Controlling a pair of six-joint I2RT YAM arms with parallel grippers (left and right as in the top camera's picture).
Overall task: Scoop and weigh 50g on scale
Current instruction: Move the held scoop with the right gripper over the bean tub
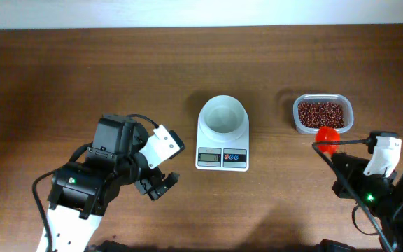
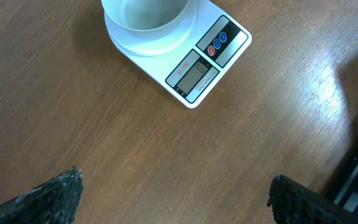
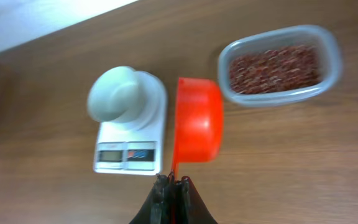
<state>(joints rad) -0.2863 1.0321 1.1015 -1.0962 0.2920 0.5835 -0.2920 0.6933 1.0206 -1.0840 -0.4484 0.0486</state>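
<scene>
From above, both arms show at once: the left jaws low on the left of the tabletop [image 1: 82, 63], the right jaws low on the right. The left wrist view shows what the top view does not. Its two dark fingers [image 2: 48, 199] stand far apart with only bare wood between them, so the left jaws are let go and grip nothing. The right wrist view shows the right jaws squeezed tight on the thin handle of a red scoop [image 3: 197, 121]. The scoop hangs between the scale [image 3: 129, 134] and the clear tub [image 3: 334, 56]. From above it covers a bit of the tub's near rim.

The scale sits in the middle of the tabletop, well apart from the left jaws. Its round bowl [image 1: 222, 115] shows only its white inside. The beans [image 1: 320, 112] — small and red-brown — lie in the tub, to the right of the scale.
</scene>
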